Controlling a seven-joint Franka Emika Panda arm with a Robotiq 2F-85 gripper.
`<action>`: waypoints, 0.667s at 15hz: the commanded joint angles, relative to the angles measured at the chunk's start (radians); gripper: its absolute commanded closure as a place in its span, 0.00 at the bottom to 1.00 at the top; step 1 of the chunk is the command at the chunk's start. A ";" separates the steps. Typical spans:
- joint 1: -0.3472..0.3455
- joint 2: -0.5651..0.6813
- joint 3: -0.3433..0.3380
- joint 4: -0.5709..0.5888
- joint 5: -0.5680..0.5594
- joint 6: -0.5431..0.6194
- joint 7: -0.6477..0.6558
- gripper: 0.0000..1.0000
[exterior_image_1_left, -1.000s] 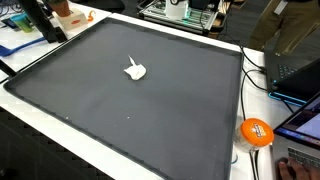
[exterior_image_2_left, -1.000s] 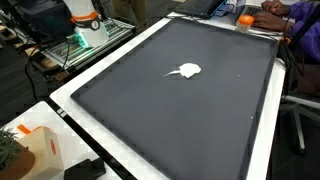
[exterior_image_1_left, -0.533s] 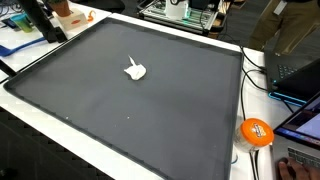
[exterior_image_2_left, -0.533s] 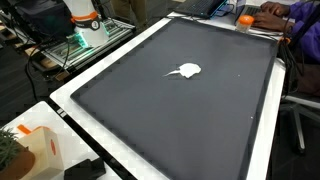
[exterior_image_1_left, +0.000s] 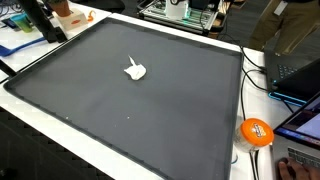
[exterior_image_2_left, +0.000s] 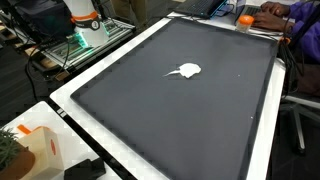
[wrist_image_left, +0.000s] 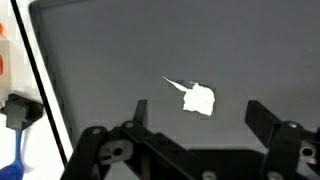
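Lab clutter is crowding the edges of both exterior views: racks of electronics behind, cables trailing off one side, and a person (exterior_image_2_left: 292, 16) sitting at a laptop (exterior_image_2_left: 215, 8) by the far corner.

A white table (exterior_image_2_left: 108, 58) is filling most of the scene, and a dark mat (exterior_image_1_left: 150, 120) is covering nearly all of its top, leaving only a pale border showing. Near one table corner an orange and white box (exterior_image_2_left: 38, 148) is standing just off the mat; I cannot tell what is sitting in it. A clear jar with an orange lid (exterior_image_1_left: 256, 131) is resting on the border beside the cables, well apart from me.

Roughly in the middle of the mat a white scrap (exterior_image_1_left: 136, 70) is lying by itself, a small crumpled piece with a thin tail pointing away from it. The same scrap is showing in an exterior view (exterior_image_2_left: 186, 70), with nothing touching it.

In the wrist view I am hanging over the mat with my gripper (wrist_image_left: 198, 107) spread wide, both fingers apart and pinching nothing. The scrap (wrist_image_left: 199, 99) is sitting between my two fingertips in that view, below me on the mat, and I am not touching it.
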 joint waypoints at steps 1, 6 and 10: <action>0.023 0.058 0.029 -0.045 -0.046 0.122 0.085 0.00; 0.031 0.226 0.018 -0.024 -0.027 0.248 0.043 0.00; 0.040 0.262 0.011 -0.021 -0.006 0.239 0.029 0.00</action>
